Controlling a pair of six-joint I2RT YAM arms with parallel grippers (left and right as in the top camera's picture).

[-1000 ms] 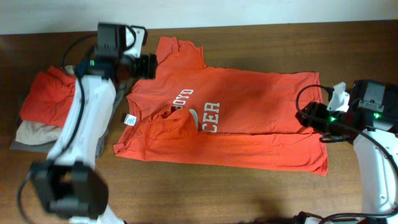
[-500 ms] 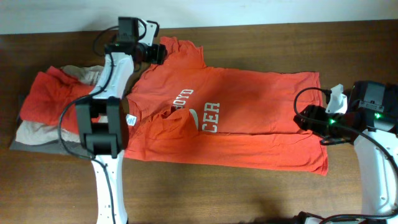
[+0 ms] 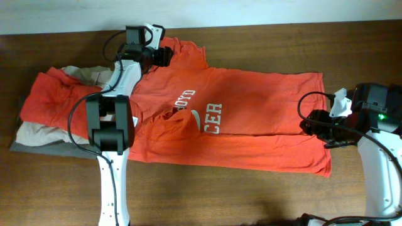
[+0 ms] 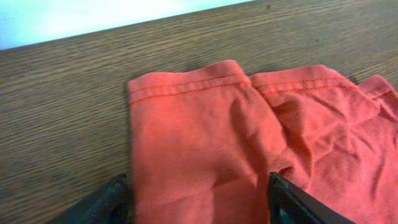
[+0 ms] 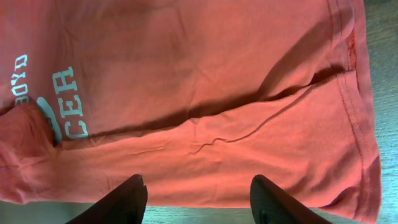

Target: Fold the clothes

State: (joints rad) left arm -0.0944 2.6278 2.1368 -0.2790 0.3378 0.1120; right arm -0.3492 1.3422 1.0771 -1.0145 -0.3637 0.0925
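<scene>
Left gripper (image 4: pixel 198 190): fingers (image 4: pixel 112 200) are set wide apart and nothing is clasped. One dark tip is seen on either side of a sleeve (image 4: pixel 205 137) of the orange-red T-shirt (image 3: pixel 251 103). The sleeve's stitched cuff is laid flat toward the far edge of the worktop (image 3: pixel 251 201). Whether the tips touch the cloth cannot be told.

Right gripper (image 5: pixel 198 193): fingers (image 5: pixel 127 202) are likewise parted and nothing is held. They are placed over the near half of the shirt, close to its hem (image 5: pixel 360 124), where a long crease is noted.

T-shirt: spread across the middle of the wooden worktop, neck toward the left edge, hem toward the right edge. White lettering (image 3: pixel 212 118) ending "CER" is turned up, and a small white neck label (image 3: pixel 132 120) is mostly hidden under the left arm. A fold of cloth is raised beside the lettering.

Further clothes (image 3: pixel 47 103): heaped at the left edge. An orange garment is laid over a beige one (image 3: pixel 31 133) and a grey one (image 3: pixel 44 147), just beside the left arm (image 3: pixel 113 125).
</scene>
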